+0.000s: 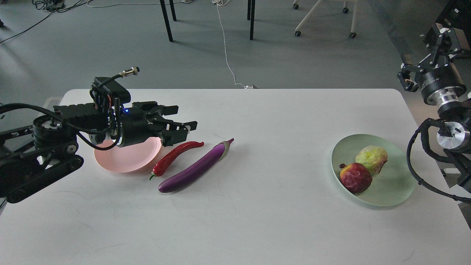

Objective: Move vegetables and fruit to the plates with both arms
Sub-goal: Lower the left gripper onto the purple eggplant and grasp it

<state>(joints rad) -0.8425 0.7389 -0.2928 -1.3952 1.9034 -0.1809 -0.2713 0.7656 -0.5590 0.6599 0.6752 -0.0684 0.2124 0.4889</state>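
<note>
While our white table (257,206) fills most of the view, a grey floor lies beyond its far edge, with black table legs (166,20), a white chair base on castors (323,18) and a white cable (226,48) trailing toward the table.

We count two plates, two vegetables, two fruits and two arms. At left, the pink plate (125,160) sits partly under our left gripper (182,119), and nothing shows on the part we can see. Just right of that plate, the chili (174,156) lies on the table, glossy red and curved, its green stem toward us. Beside it, almost parallel and not quite touching, lies the eggplant (197,169), long, slender and shiny purple, its pale cap pointing away from us.

At right, the green plate (397,187) holds both fruits. One is the pomegranate (355,177), dark red and wrinkled; the other is the yellow fruit (371,158), bumpy and yellow-green, just behind it and touching it.

Over the pink plate's right edge, our left gripper hangs with its fingers spread wide apart, holding nothing, its tips above the chili's far end. Beyond the table's right edge, our right gripper (404,79) is raised; its fingers are spread wide open, holding nothing.
</note>
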